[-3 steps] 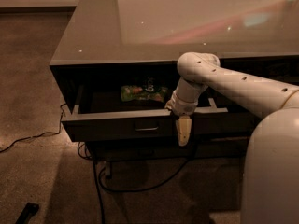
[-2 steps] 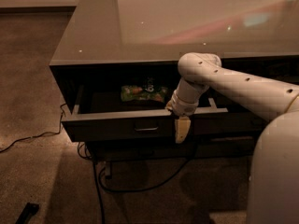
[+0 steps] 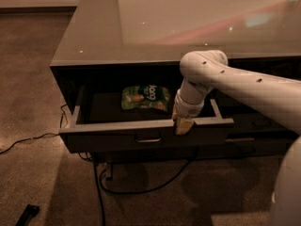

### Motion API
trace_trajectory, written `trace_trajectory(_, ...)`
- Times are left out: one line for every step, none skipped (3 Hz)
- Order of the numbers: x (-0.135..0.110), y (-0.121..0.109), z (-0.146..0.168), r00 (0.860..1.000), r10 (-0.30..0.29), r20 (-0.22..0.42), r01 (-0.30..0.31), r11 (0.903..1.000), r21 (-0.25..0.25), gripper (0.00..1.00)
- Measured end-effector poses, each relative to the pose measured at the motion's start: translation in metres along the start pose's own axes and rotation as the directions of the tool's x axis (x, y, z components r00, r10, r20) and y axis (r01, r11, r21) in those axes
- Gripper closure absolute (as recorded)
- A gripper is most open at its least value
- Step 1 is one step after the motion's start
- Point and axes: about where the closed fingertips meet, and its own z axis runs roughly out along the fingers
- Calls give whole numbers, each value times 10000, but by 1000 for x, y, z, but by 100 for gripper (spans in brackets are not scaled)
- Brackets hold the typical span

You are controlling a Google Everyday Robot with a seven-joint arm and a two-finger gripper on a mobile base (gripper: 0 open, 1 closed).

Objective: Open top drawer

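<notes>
The top drawer (image 3: 108, 139) of the dark cabinet stands pulled out toward me, with its small pull handle (image 3: 148, 139) at the centre of the flat front. Its lighter grey side walls and top rim show. My gripper (image 3: 183, 125) hangs from the white arm (image 3: 235, 81), which reaches in from the right. It sits at the top rim of the drawer front, just right of the handle, and its yellowish tip overlaps the rim.
A green snack bag (image 3: 146, 98) lies inside the drawer at the back. A glossy countertop (image 3: 188, 22) overhangs the cabinet. Black cables (image 3: 141, 188) trail on the carpet below. A small dark object (image 3: 28, 214) lies on the floor at the bottom left.
My gripper still hangs at the top rim of the drawer front. The drawer is now pulled further out.
</notes>
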Motion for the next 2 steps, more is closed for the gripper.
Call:
trace_trajectory(-1,7,-14,9997,23,-260,-15,9995,312,88)
trace_trajectory(-1,7,-13,9996,22,-264,-14,9995,314,86)
